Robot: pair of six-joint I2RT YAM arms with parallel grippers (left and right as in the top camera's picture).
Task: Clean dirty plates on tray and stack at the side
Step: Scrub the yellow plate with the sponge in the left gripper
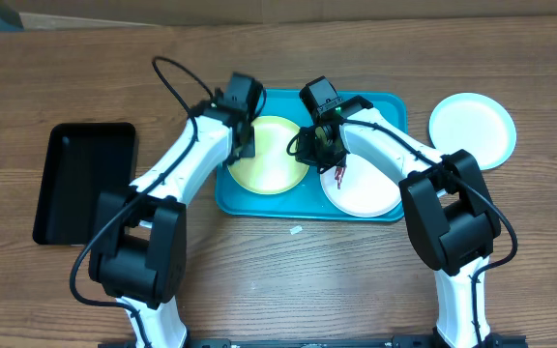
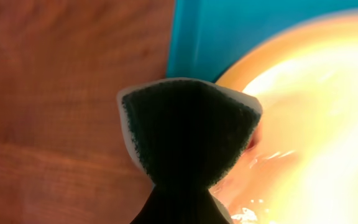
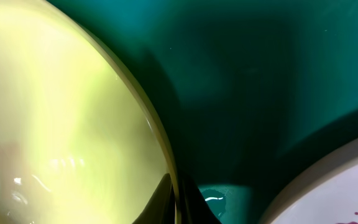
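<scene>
The turquoise tray (image 1: 385, 108) holds two plates. The pale yellow-green plate (image 1: 277, 166) lies on its left half, and my right gripper (image 1: 315, 147) is shut on that plate's right rim. In the right wrist view my right gripper (image 3: 179, 204) pinches the plate (image 3: 61, 106) at its edge above the tray (image 3: 260, 68). My left gripper (image 1: 246, 141) is shut on a dark green sponge (image 2: 188, 127), held above the plate's (image 2: 316, 118) left edge. A white plate (image 1: 366, 193) with a red smear (image 1: 338, 175) lies on the tray's right half. A bluish-white plate (image 1: 472, 130) rests on the table, right of the tray.
A black rectangular tray (image 1: 83, 182) lies on the wooden table at the left. A small white scrap (image 1: 296, 230) lies on the table in front of the turquoise tray. Both arms reach in from the table's near edge.
</scene>
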